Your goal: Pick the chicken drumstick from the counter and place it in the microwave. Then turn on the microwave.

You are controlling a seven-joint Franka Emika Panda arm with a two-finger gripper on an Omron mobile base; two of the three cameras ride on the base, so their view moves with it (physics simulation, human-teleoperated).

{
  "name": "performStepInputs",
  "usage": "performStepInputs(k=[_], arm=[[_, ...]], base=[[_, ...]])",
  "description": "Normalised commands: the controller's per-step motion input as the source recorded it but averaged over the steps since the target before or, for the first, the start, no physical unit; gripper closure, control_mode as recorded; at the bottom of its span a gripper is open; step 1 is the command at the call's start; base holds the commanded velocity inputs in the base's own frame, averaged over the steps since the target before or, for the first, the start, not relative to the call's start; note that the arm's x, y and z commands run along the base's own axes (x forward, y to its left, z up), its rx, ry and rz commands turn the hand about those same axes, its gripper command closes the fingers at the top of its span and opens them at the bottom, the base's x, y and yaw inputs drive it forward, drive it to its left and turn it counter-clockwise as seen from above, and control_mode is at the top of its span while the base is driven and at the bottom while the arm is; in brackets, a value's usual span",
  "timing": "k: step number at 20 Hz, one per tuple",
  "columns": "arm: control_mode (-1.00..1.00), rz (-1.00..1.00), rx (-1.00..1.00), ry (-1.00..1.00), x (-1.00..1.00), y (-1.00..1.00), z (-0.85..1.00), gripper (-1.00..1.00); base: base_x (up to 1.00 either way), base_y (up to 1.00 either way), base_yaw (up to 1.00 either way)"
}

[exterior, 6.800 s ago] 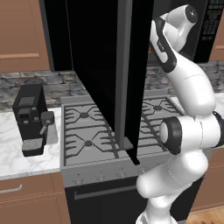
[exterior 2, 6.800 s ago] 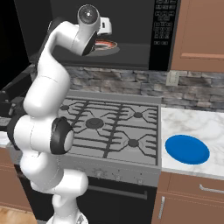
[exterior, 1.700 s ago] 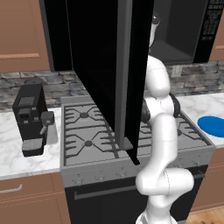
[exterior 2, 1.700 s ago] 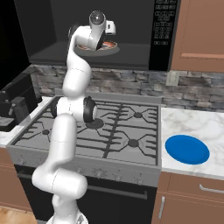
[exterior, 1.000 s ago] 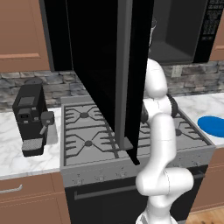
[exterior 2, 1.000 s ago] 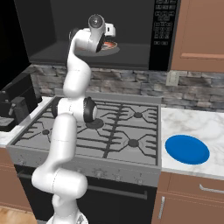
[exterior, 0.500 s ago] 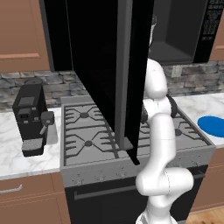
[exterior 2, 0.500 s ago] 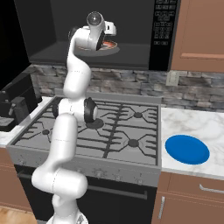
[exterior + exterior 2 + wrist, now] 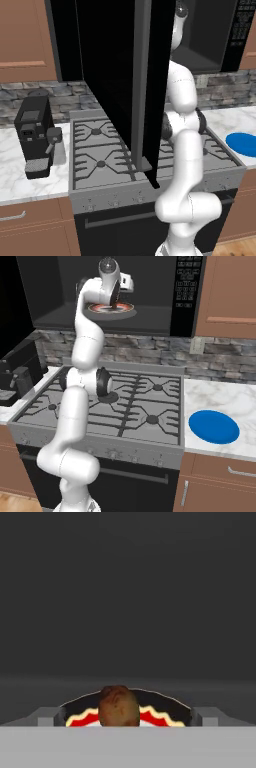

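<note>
The drumstick lies on a red-rimmed plate inside the open microwave. The fingers stand wide apart, holding nothing. It looks light, firm, somewhat greasy; best gripped across its thick middle.

A home kitchen: a grey gas stove top with black grates sits between white marble counters with grey veins, under a wide black microwave with its door open, beside brown wooden cabinets and a stone backsplash.
</note>
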Motion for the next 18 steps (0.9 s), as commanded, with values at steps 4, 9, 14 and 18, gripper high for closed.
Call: performStepInputs(k=[4, 9, 14, 18], arm=[[-1.0, 0.0, 0.01, -0.03, -0.42, 0.0, -0.02, -1.0], [-1.0, 0.0, 0.0, -0.26, -0.46, 0.0, -0.2, -1.0], [-1.0, 0.0, 0.0, -0.38, -0.46, 0.0, -0.47, -1.0], [-1.0, 0.0, 0.0, -0.37, -0.43, 0.0, -0.69, -1.0]], base=[[0.0, 0.0, 0.0], [0.0, 0.0, 0.0], [0.0, 0.0, 0.0], [0.0, 0.0, 0.0]])
